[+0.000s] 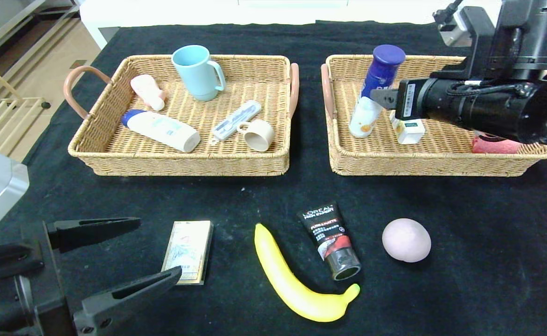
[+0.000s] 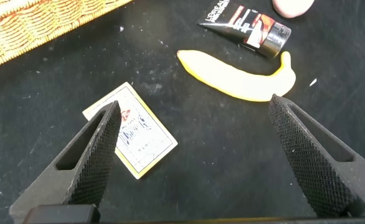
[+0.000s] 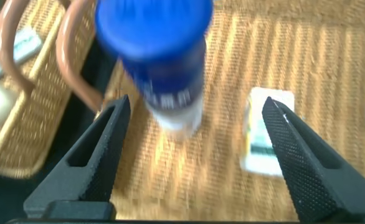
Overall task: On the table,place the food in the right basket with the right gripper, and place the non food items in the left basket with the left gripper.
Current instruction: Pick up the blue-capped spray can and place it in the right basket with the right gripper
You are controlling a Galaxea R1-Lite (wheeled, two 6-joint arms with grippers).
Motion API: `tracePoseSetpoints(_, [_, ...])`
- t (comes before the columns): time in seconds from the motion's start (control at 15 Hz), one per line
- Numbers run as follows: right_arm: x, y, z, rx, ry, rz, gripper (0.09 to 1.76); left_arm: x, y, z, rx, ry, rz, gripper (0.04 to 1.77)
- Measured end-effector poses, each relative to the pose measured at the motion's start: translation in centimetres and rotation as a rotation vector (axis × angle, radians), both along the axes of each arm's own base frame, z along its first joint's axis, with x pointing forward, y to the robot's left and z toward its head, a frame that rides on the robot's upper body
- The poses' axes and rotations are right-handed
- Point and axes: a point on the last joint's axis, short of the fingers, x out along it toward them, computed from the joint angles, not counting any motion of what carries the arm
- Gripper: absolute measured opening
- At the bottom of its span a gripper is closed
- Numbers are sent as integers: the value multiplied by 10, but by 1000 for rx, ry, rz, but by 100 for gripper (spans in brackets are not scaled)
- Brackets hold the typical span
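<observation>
Right gripper hangs over the right basket, jaws parted wide and grasping nothing. The blue-capped bottle stands upright in the basket's left part, between the spread jaws in the right wrist view and apparently clear of both. A small white box sits just right of the bottle; a red item shows at the near right corner, partly hidden by the arm.

Left gripper is held low at the near left of the worktop, jaws released and holding nothing, above the card box.

Left basket holds a light blue mug, a pink bottle, a white tube with blue cap, a flat white item and a small beige cup.

Loose on the black worktop, left to right: the card box, a banana, a black tube just right of the banana's far end, and a pale pink round item, well apart from the baskets
</observation>
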Motion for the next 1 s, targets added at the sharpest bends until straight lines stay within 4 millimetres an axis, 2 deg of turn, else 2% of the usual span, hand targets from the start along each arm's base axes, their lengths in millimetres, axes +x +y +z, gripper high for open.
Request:
tracePoseSetpoints(0.27, [-39,-16,-8,-54,117,4,162,-1,0,0,1,-5,0,172])
tracePoseSetpoints(0.47, [-77,-20,-13,-131,241,-31,165,-1,0,1,1,-5,-1,172])
tracePoseSetpoints(0.6, [-94,-23,-14,-153,304,-50,166,-1,0,0,5,-5,-2,172])
tracePoseSetpoints(1.0, [-112,-25,-27,-100,455,-75,169,0,0,-1,8,-3,0,172])
